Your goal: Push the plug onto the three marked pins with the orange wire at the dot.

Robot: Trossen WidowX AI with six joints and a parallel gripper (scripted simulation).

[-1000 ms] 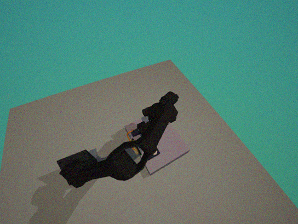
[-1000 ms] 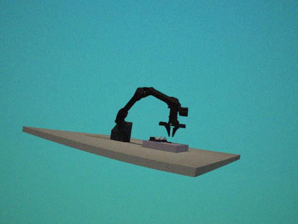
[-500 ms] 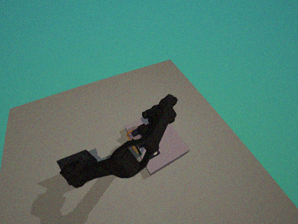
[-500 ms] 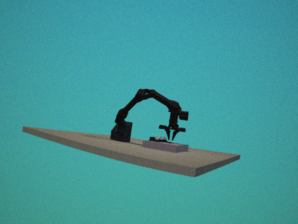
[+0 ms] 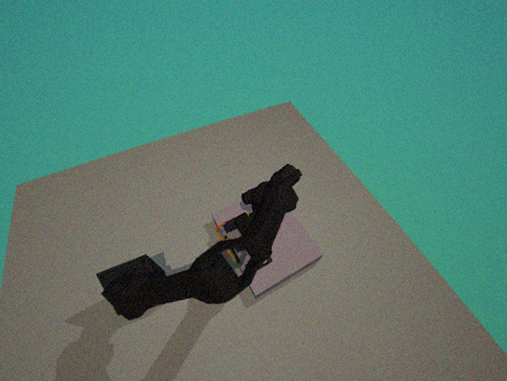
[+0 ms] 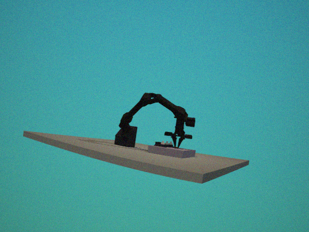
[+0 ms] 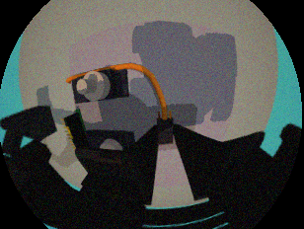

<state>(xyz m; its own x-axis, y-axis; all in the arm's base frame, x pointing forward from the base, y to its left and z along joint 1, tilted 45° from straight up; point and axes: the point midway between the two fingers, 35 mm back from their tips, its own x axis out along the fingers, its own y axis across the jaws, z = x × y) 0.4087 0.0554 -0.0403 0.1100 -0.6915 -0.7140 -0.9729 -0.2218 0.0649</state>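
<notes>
My gripper points down at the pink slab, with its fingertips close above the slab's top. In the wrist view the narrow fingertips stand against both sides of the small dark plug, shut on it. The orange lead arches from the plug to the dark servo with its pale round horn. A green board edge with yellowish pins shows left of the fingers in the wrist view. The marked band, its dot and the plug's holes cannot be made out.
A second dark block with a pale round part sits beside the left finger in the wrist view. The arm's base stands on the table. The arm hides much of the slab in the top view.
</notes>
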